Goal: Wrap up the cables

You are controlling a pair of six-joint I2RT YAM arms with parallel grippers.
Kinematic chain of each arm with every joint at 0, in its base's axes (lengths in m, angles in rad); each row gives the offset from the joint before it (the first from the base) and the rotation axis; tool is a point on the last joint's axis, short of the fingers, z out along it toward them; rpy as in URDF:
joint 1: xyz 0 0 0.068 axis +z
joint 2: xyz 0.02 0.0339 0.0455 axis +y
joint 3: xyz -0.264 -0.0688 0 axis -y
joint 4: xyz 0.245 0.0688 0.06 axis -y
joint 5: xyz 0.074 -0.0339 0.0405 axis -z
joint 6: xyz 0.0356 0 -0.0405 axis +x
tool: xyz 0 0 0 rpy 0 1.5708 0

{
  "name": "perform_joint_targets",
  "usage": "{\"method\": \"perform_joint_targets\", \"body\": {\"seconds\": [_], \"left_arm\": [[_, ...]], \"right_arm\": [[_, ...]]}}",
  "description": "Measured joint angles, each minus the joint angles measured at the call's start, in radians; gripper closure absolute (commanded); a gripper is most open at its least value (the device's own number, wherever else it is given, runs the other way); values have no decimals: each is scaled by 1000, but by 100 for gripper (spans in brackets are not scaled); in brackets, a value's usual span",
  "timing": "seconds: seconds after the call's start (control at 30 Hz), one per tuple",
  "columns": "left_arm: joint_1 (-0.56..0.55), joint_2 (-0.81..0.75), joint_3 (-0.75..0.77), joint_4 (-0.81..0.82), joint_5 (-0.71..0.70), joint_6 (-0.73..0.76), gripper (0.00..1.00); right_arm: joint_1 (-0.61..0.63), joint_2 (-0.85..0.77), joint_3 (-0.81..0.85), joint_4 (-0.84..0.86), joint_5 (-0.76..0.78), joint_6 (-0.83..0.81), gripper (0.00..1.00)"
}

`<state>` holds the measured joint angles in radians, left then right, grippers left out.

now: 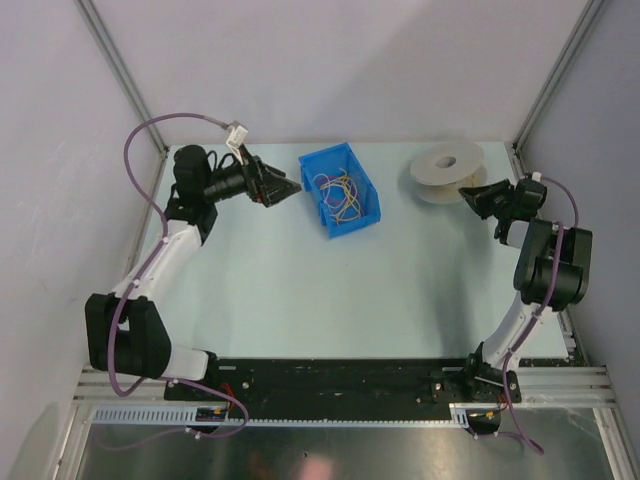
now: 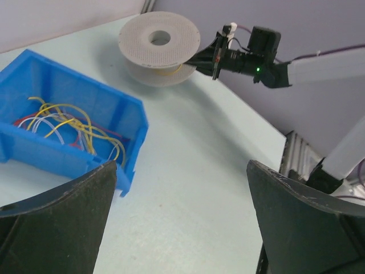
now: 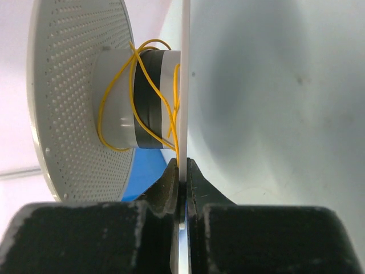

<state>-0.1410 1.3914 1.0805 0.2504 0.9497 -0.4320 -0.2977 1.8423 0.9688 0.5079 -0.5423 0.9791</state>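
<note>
A loose tangle of yellow, orange, purple and pale cables lies in a blue bin; it also shows in the left wrist view. A white spool is held tilted above the table at the back right. One yellow cable is looped loosely round its hub. My right gripper is shut on the edge of one spool flange, with the yellow cable running down to the pinch. My left gripper is open and empty, just left of the bin above the table.
The blue bin stands at the back middle of the pale table. Enclosure walls and metal frame posts close in the back and sides. The right arm shows beside the spool in the left wrist view.
</note>
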Motion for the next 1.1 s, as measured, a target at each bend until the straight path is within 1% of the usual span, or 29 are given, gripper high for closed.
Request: {"method": "perform_joint_targets", "body": {"seconds": [0.1, 0.23, 0.37, 0.63, 0.73, 0.8, 0.87, 0.9, 1.0, 1.1], "left_arm": [[12, 0, 26, -95, -14, 70, 1], [31, 0, 39, -193, -34, 128, 0], [33, 0, 72, -286, -55, 185, 1], [37, 19, 208, -445, -101, 333, 1], [41, 20, 213, -469, -110, 355, 1], [42, 20, 213, -488, -114, 365, 0], [42, 20, 213, -502, -118, 373, 1], [42, 20, 213, -504, -119, 374, 0], [42, 20, 213, -509, -120, 380, 1], [42, 20, 214, -509, -121, 380, 1]], "right_arm": [[-9, 93, 48, 10, 15, 35, 100], [-15, 215, 142, 26, 14, 66, 100], [-14, 303, 230, 48, 12, 88, 100], [19, 481, 433, 53, 31, 127, 99], [43, 527, 506, 34, 58, 142, 87], [59, 541, 537, 11, 80, 149, 73], [69, 542, 552, -28, 105, 145, 62], [75, 542, 553, -58, 125, 140, 60], [81, 546, 555, -98, 143, 137, 58], [79, 542, 559, -113, 149, 125, 51]]}}
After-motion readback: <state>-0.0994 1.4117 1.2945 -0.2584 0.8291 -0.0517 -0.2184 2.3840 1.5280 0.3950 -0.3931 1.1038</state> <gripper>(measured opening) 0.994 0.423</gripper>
